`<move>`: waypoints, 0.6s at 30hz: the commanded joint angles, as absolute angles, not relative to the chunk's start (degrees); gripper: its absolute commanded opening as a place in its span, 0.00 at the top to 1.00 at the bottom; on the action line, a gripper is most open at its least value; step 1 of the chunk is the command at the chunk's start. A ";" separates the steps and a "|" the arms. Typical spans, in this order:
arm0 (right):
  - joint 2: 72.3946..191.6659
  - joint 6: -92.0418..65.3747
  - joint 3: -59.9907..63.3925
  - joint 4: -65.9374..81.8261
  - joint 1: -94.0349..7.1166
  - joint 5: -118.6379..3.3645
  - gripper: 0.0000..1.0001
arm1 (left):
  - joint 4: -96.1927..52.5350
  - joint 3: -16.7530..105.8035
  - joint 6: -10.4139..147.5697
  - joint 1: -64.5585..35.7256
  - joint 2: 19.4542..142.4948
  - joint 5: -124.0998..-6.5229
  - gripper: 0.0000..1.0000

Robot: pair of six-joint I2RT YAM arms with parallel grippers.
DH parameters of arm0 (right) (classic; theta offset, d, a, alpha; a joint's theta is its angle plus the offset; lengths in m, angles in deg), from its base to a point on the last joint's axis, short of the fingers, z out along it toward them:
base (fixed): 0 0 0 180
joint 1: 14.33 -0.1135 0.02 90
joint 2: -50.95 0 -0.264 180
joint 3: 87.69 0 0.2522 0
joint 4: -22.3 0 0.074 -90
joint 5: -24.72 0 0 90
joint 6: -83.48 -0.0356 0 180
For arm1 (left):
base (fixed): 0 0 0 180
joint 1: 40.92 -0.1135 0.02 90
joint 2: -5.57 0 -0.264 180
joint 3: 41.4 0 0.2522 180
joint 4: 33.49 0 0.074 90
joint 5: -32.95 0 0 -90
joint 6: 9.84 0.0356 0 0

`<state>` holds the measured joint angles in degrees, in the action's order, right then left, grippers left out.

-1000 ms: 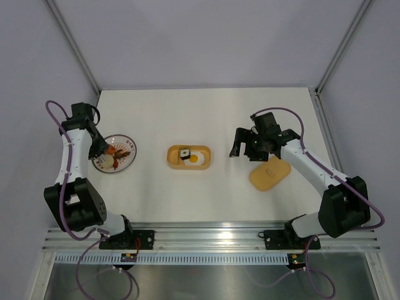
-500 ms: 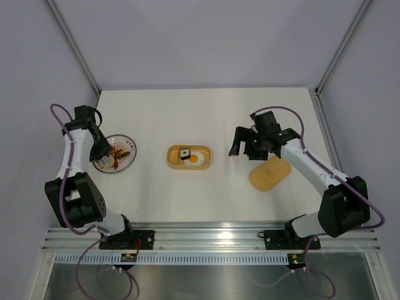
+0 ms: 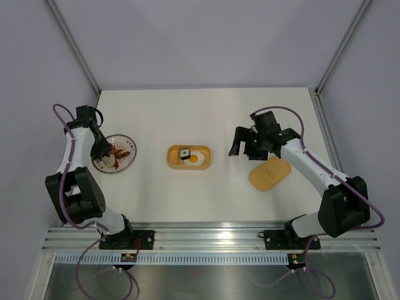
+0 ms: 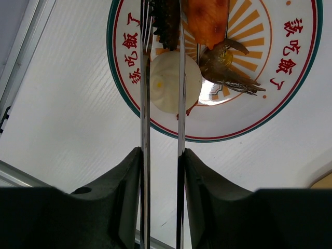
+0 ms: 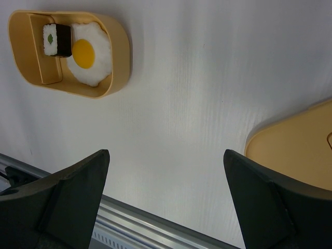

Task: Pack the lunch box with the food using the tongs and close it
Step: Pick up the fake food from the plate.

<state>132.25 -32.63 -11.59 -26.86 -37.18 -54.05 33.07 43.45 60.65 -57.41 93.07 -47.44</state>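
Left gripper (image 4: 162,155) pinching tongs (image 4: 144,93), tips cut off over plate (image 4: 244,122); right gripper (image 5: 166,155) spread wide, empty.

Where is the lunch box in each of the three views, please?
Top external: the lunch box sits in the middle.
Left wrist: only a tan sliver at the lower right edge, perhaps it.
Right wrist: upper left corner.
Shared landmark: the lid, to its right.

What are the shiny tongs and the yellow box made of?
The tongs look like polished metal: thin, silvery, mirror-bright. The lunch box looks like smooth matte plastic, evenly yellow-orange with rounded walls; that is a guess.
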 commanded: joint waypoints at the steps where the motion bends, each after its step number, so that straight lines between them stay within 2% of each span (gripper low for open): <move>1: 132.07 -32.09 -9.86 -26.62 -37.01 -53.32 0.01 | 31.34 44.43 60.91 -57.79 91.27 -47.03 0.66; 2: 132.16 -32.18 -9.86 -26.62 -36.92 -53.32 0.01 | 31.86 44.77 60.91 -57.70 90.91 -46.86 0.71; 9: 132.42 -32.45 -9.60 -26.53 -36.92 -53.15 0.01 | 34.68 45.30 60.12 -57.70 86.17 -42.56 0.84; 18: 132.16 -32.62 -9.69 -26.70 -36.92 -53.59 0.01 | 37.14 48.11 60.03 -55.69 80.10 -40.88 0.90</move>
<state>132.40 -32.65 -11.59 -26.86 -37.18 -54.03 37.42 44.47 60.19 -56.73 83.39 -42.61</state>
